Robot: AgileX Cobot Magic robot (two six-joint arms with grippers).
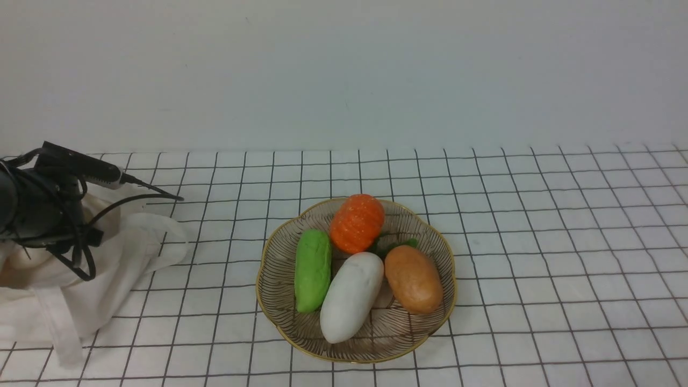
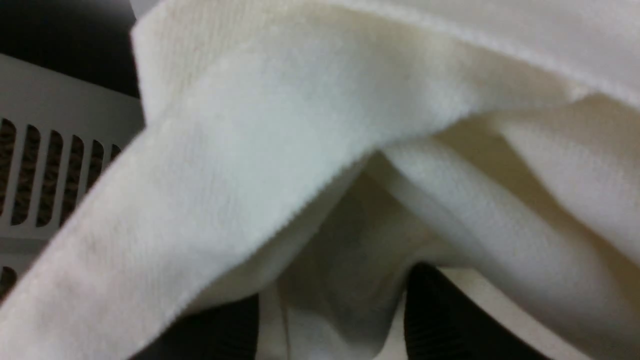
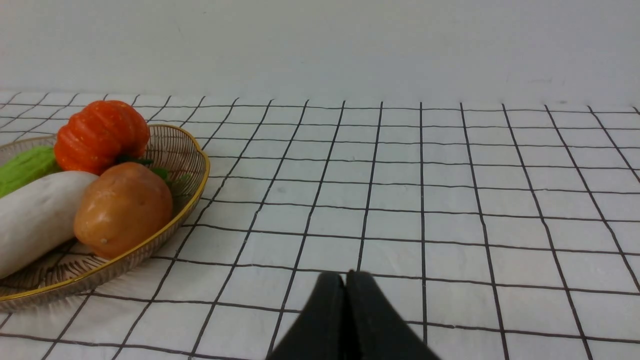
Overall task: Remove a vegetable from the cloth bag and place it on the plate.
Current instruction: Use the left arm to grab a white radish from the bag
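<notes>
One plate (image 1: pixel 376 344) holds one white radish (image 1: pixel 352 296), one cucumber (image 1: pixel 313 270), one pumpkin (image 1: pixel 357 223), one potato (image 1: pixel 414 279). Left gripper (image 2: pixel 332 292), jaws apart, apparently empty inside the one cloth bag (image 1: pixel 123 258); right gripper (image 3: pixel 345 280) closed.

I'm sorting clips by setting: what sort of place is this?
Likely a staged robot test bench rather than a real kitchen: grid-printed tablecloth, bare wall, and a toy-looking pumpkin and potato on a gold-rimmed plate.

Plain pale grey wall (image 1: pixel 344 70) at back; in front, white desk (image 1: pixel 564 242) ruled with thin black grid; soft, even light.
</notes>
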